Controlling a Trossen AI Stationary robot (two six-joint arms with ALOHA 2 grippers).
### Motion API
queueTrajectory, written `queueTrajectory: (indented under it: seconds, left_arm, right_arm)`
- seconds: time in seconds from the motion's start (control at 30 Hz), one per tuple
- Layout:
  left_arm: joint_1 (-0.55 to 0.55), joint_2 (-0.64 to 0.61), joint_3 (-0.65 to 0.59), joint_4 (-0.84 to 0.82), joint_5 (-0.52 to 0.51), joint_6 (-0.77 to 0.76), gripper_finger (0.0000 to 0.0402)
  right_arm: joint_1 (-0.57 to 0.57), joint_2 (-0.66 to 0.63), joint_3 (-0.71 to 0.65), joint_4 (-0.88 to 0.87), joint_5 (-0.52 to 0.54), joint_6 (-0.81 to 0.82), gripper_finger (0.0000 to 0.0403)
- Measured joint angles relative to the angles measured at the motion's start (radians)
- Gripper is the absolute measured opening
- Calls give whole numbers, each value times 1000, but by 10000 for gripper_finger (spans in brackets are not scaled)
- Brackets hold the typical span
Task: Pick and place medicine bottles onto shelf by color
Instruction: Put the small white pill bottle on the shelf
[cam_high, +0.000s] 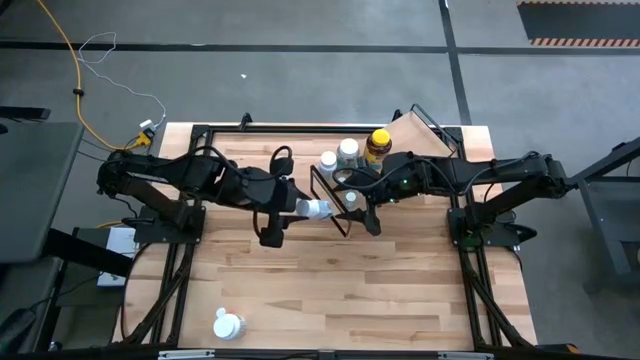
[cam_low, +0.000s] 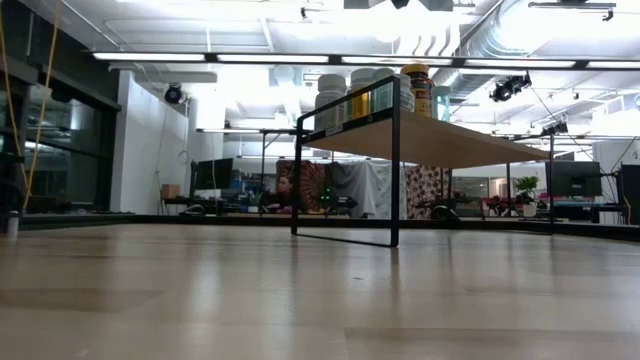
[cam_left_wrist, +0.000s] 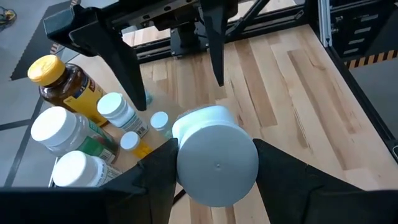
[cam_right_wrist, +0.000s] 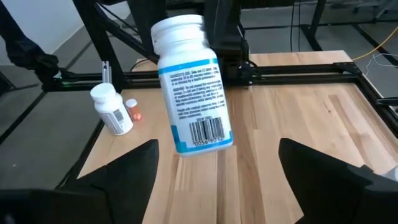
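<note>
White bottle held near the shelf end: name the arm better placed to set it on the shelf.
Right. The left gripper is shut on the white bottle beside the shelf. The right gripper is open and empty, ready to take it.

White-capped medicine bottles (cam_high: 347, 150) and an amber one (cam_high: 377, 145) stand clustered on the shelf (cam_high: 425, 130), upper centre; another white bottle (cam_high: 228, 325) lies lower left.

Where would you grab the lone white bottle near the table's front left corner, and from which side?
Probably grip the lone white bottle around its round body just under the cap, coming from above: it stands upright, and a small orange item close beside it crowds a side approach.
</note>
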Motion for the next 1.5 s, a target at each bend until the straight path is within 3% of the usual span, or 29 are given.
queueTrajectory:
  seconds: [0.8, 0.97, 1.33, 1.5]
  left_arm:
    - [91, 87, -2, 132, 150, 11, 179]
    - [91, 92, -1, 131, 149, 18, 179]
    - [91, 91, -1, 134, 148, 27, 179]
    - [91, 91, -1, 147, 153, 8, 180]
  right_arm:
    - [0, 68, 0, 64, -53, 8, 317]
    - [0, 74, 0, 77, -54, 8, 286]
    - [1, 74, 0, 81, -73, 8, 175]
    - [1, 71, 0, 80, -79, 8, 157]
